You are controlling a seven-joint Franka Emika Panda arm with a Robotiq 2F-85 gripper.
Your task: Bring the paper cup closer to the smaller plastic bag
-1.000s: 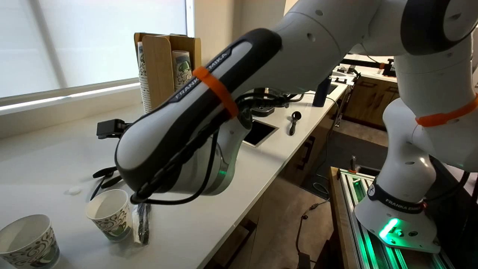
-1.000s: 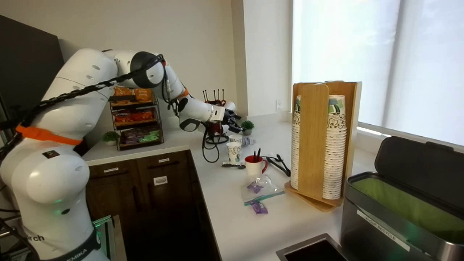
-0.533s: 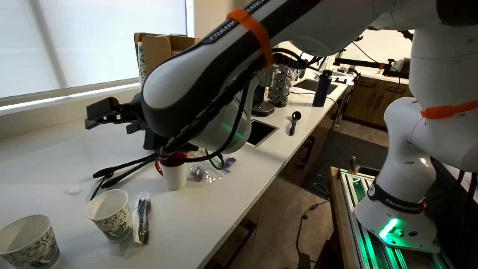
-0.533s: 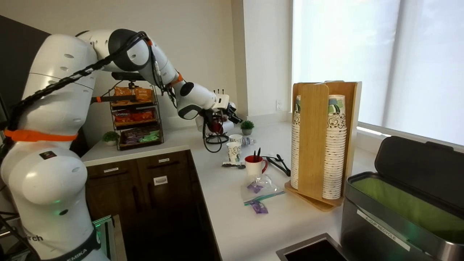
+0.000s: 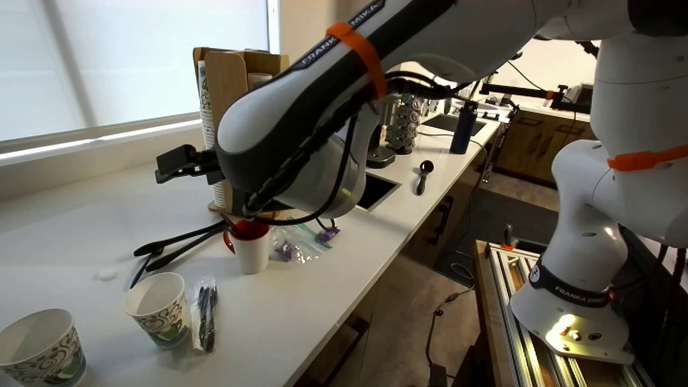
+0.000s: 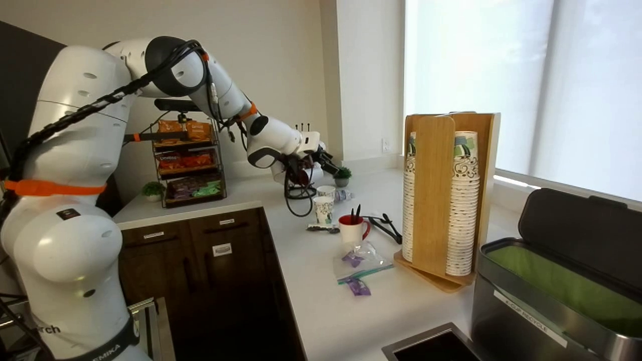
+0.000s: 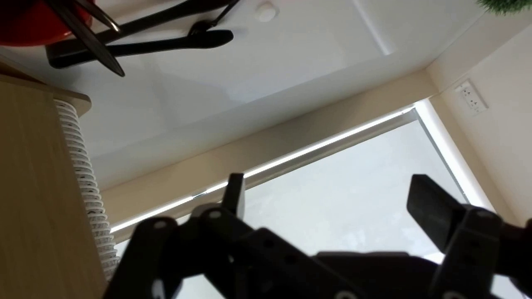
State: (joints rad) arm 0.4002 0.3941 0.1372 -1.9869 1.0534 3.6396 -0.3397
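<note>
Two patterned white paper cups stand upright on the counter. The nearer-to-bag cup (image 5: 160,314) is right beside a small clear plastic bag (image 5: 205,314) with black cutlery; I cannot tell if they touch. The other cup (image 5: 45,349) stands farther off. Both cups (image 6: 324,209) (image 6: 326,191) and the small bag (image 6: 323,228) also show in an exterior view. A larger zip bag (image 6: 362,263) with purple packets lies beyond the mug. My gripper (image 6: 328,163) is raised above the counter, away from the cups. In the wrist view the gripper (image 7: 326,195) is open and empty, facing the window.
A red-and-white mug (image 5: 251,252) holding dark utensils stands between the bags. Black tongs (image 5: 177,247) lie beside it. A wooden cup holder (image 6: 434,200) with stacked cups and an open recycle bin (image 6: 541,306) stand farther along. A small plant (image 6: 342,175) is near the corner.
The arm has lifted and swung back from over the counter, uncovering the mug and larger bag; in the last half second it moved only slightly. The base light turned from green to yellowish. Cups have not moved.
</note>
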